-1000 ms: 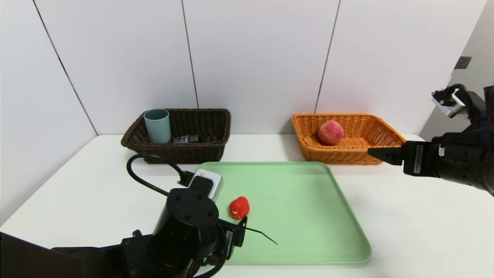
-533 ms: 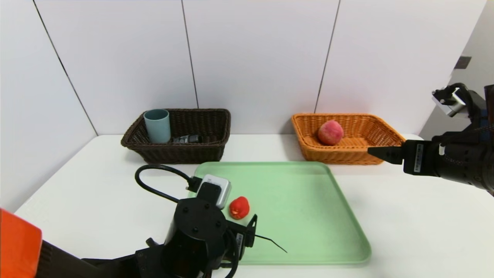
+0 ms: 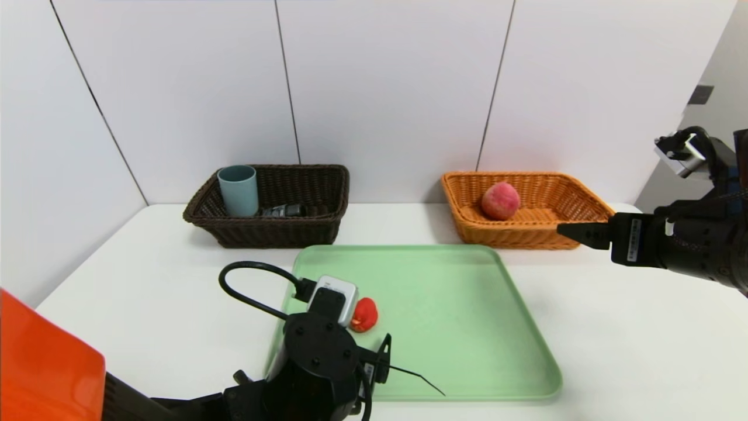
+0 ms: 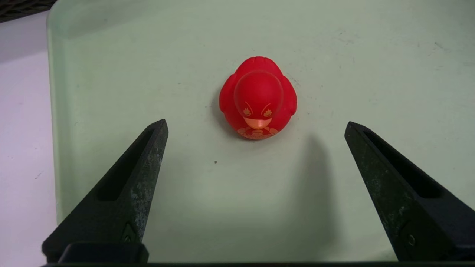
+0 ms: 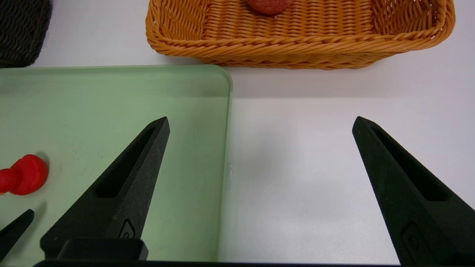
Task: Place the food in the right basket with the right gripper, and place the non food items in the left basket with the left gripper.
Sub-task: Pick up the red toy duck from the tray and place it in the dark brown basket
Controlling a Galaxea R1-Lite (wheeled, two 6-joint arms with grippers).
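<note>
Just ahead of the spread left pincer (image 4: 256,126) sits the red duck toy (image 4: 258,98), untouched.

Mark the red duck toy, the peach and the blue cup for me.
red duck toy (image 4: 258,97), left wrist view, its head.
peach (image 3: 501,200), head view, middle of its skin.
blue cup (image 3: 238,192), head view, its side wall.

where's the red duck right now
The red duck sits on the green tray, near its left edge in the head view, just ahead of the open left gripper.

A white table (image 3: 146,304) carries a green tray (image 3: 467,327), a dark basket (image 3: 269,231) and an orange basket (image 3: 514,237).
</note>
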